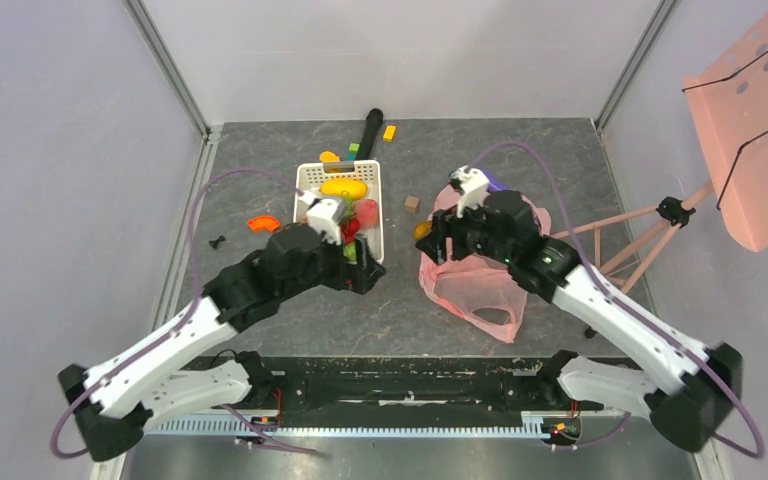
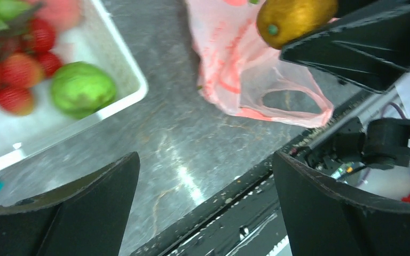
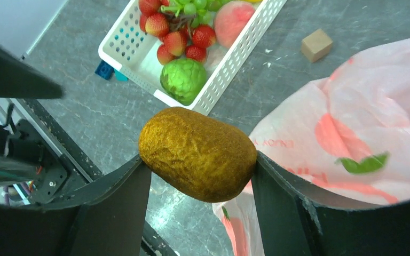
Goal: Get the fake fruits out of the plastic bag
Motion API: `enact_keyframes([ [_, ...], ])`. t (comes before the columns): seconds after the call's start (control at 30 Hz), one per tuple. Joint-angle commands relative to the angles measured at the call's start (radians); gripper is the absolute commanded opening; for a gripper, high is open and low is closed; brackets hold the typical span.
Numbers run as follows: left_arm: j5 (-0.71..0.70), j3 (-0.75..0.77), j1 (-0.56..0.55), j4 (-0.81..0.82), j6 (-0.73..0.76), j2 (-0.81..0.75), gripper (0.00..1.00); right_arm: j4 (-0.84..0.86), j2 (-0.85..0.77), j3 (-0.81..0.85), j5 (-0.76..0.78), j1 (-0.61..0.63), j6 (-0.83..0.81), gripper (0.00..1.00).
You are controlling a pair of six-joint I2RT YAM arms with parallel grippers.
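Observation:
My right gripper (image 3: 200, 157) is shut on a brown-yellow fuzzy oval fruit (image 3: 197, 154), held above the table beside the pink plastic bag (image 3: 352, 122). In the top view the right gripper (image 1: 432, 235) and the fruit (image 1: 422, 230) are at the left edge of the bag (image 1: 475, 285). The white basket (image 3: 235, 64) holds a green cabbage-like piece, red berries (image 3: 176, 40) and a pink peach (image 3: 232, 21). My left gripper (image 2: 204, 160) is open and empty over bare table, next to the basket's near right corner (image 1: 365, 270). The bag's inside is hidden.
A wooden cube (image 3: 316, 45) lies between basket and bag. A black stick (image 1: 370, 128), a yellow block (image 1: 389, 132) and an orange piece (image 1: 258, 224) lie around the basket. A pink perforated stand (image 1: 750, 130) on a tripod is at the right. The rail (image 1: 390, 375) runs along the near edge.

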Motion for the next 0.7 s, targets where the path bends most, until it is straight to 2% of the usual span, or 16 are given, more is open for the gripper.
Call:
enact_keyframes([
  [0.0,-0.222,-0.013,0.005,-0.243,-0.041,-0.171,1.0,0.128,0.18,0.063,-0.106,0.006,-0.052,0.51],
  [0.13,-0.301,-0.024,0.005,-0.333,-0.065,-0.302,1.0,0.215,0.381,0.134,-0.172,0.024,-0.06,0.5],
  [0.27,-0.362,-0.028,0.006,-0.382,-0.079,-0.375,1.0,0.233,0.567,0.257,-0.191,0.062,-0.08,0.49],
  [0.37,-0.379,-0.027,0.006,-0.397,-0.078,-0.393,1.0,0.252,0.669,0.327,-0.187,0.08,-0.081,0.49],
  [0.67,-0.38,-0.051,0.005,-0.397,-0.081,-0.369,1.0,0.23,0.847,0.443,-0.064,0.084,-0.072,0.6],
])
